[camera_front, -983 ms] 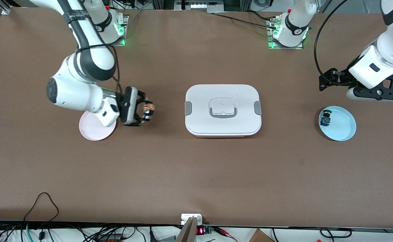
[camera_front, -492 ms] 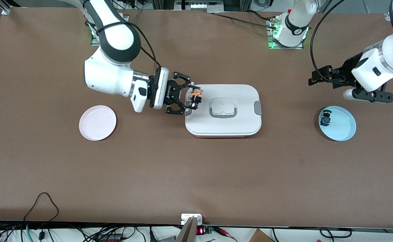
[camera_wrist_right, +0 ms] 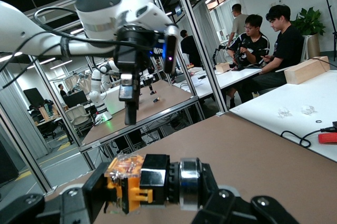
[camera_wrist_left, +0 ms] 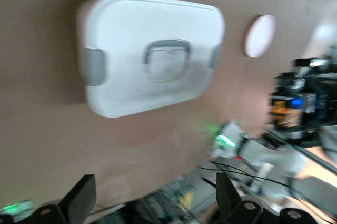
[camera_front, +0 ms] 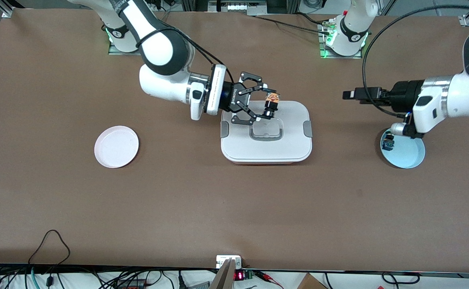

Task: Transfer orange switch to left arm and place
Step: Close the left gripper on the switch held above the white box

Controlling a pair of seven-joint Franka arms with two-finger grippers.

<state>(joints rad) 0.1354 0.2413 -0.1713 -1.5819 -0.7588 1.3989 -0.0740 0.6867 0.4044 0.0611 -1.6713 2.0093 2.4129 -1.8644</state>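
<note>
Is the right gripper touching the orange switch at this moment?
Touching. In the right wrist view the right gripper has its fingers clamped against the orange switch; the front view shows it held over the box.

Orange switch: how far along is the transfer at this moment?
Done: the right gripper has the orange switch clamped and up off the table, over the box. In hand: the left gripper, open, hangs slanted downward over bare table, pointing toward the box. Left: the handover and setting the switch down, perhaps on the blue plate.
</note>
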